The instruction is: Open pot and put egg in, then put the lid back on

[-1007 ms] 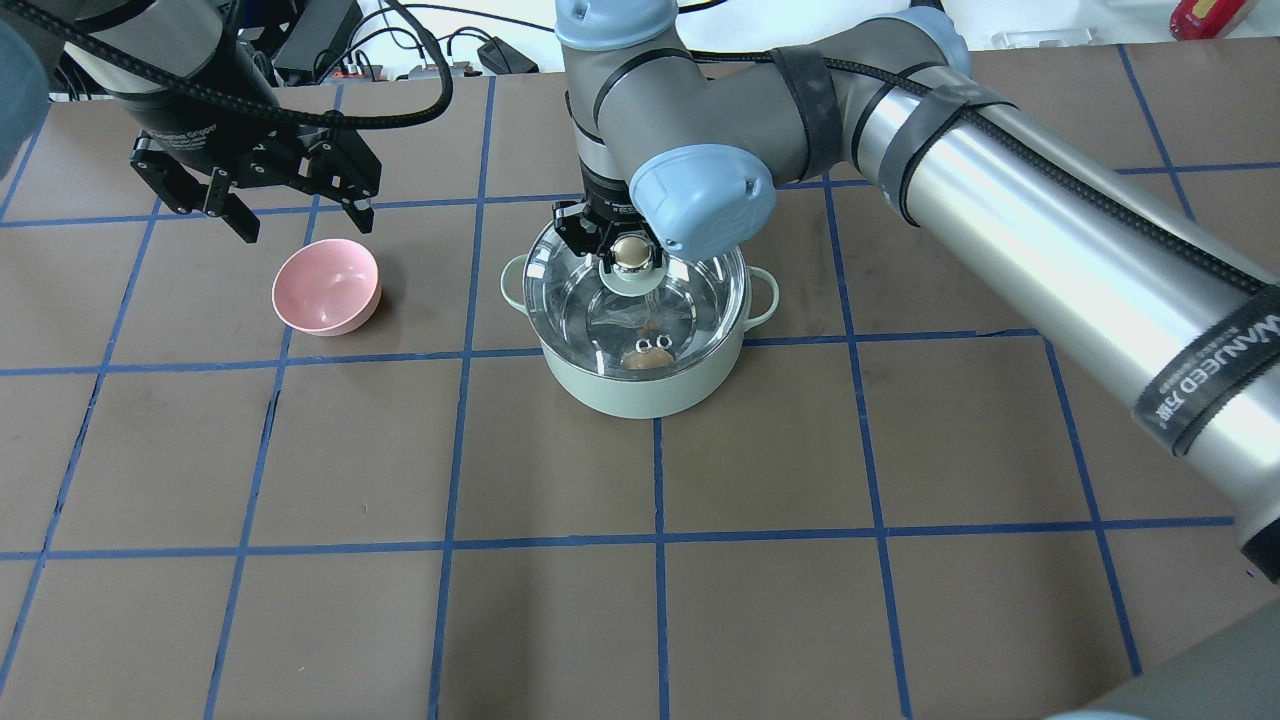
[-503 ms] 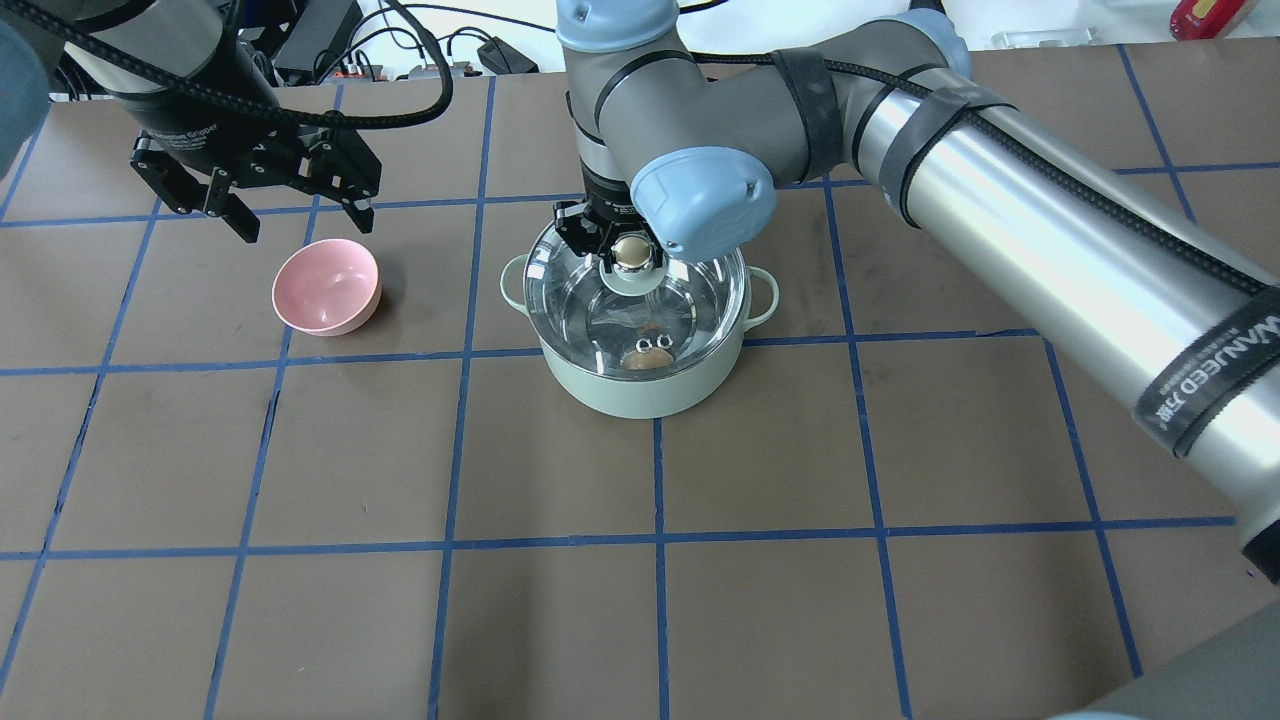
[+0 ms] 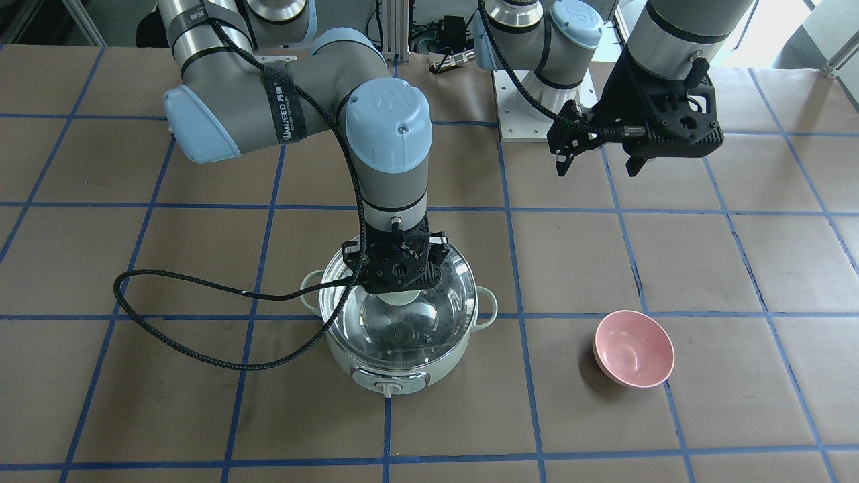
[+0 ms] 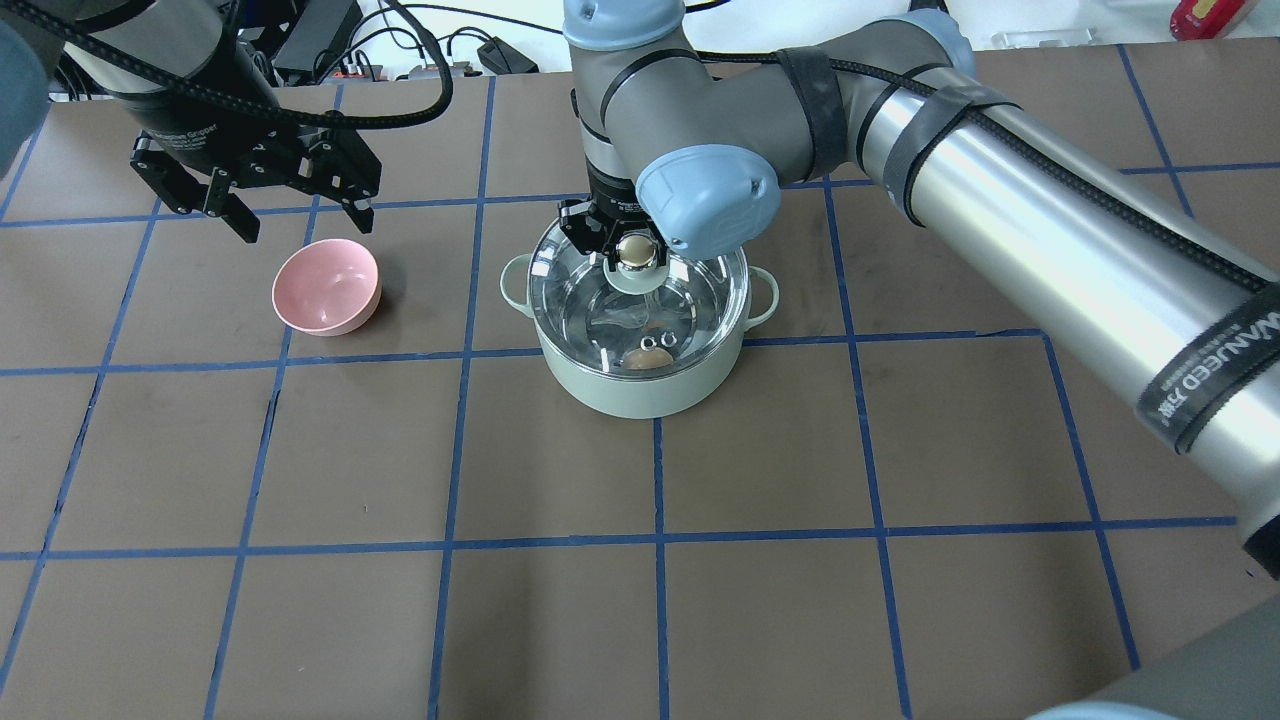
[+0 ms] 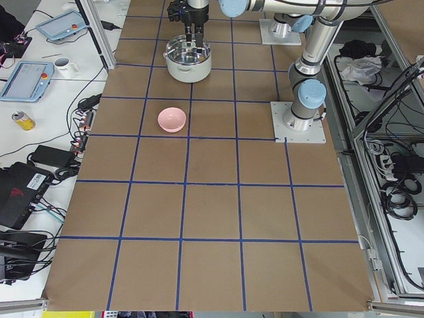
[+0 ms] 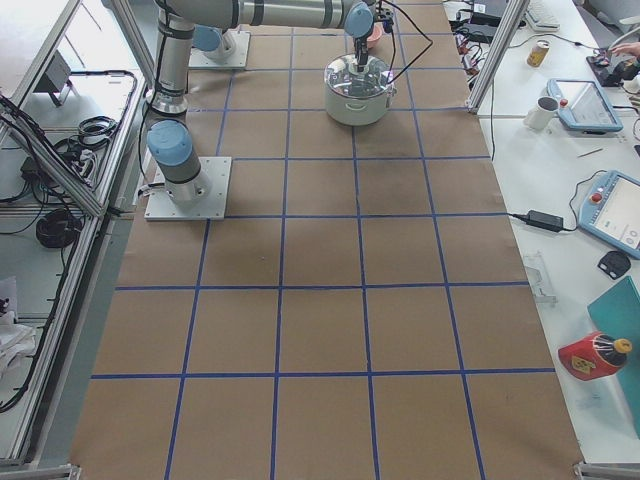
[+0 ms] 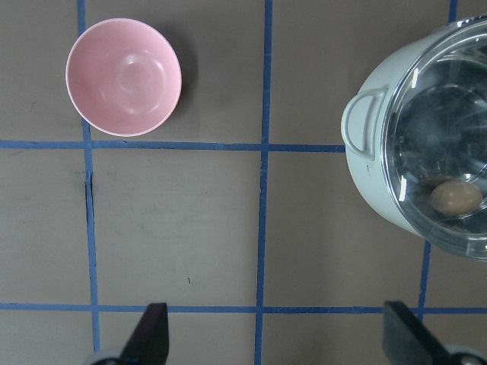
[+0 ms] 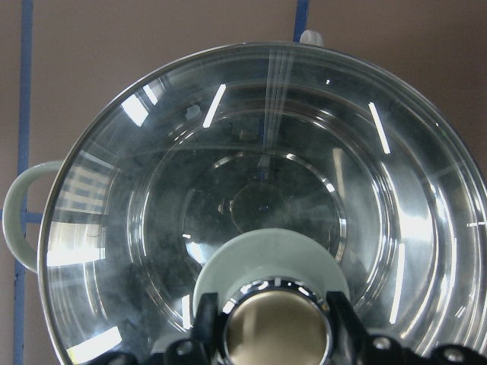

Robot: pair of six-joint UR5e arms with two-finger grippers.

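Observation:
The mint-green pot (image 4: 640,388) stands mid-table, its control knob (image 3: 388,387) facing away from the robot. The tan egg (image 4: 648,358) lies inside it, seen through the glass, and also shows in the left wrist view (image 7: 455,198). The clear glass lid (image 4: 600,300) covers the pot's mouth; I cannot tell whether it rests fully on the rim. My right gripper (image 4: 631,250) is shut on the lid's beige-gold knob (image 8: 275,332), its fingers (image 8: 205,319) flanking the knob. My left gripper (image 4: 305,225) is open and empty, held above the table behind the pink bowl.
A pink bowl (image 4: 327,286) sits empty on the robot's left of the pot, also seen in the left wrist view (image 7: 123,76). The right arm's black cable (image 3: 201,322) hangs in a loop beside the pot. Brown paper with blue grid lines covers the table.
The right gripper and the lid have shifted slightly to the right over the pot. The left arm has not moved.

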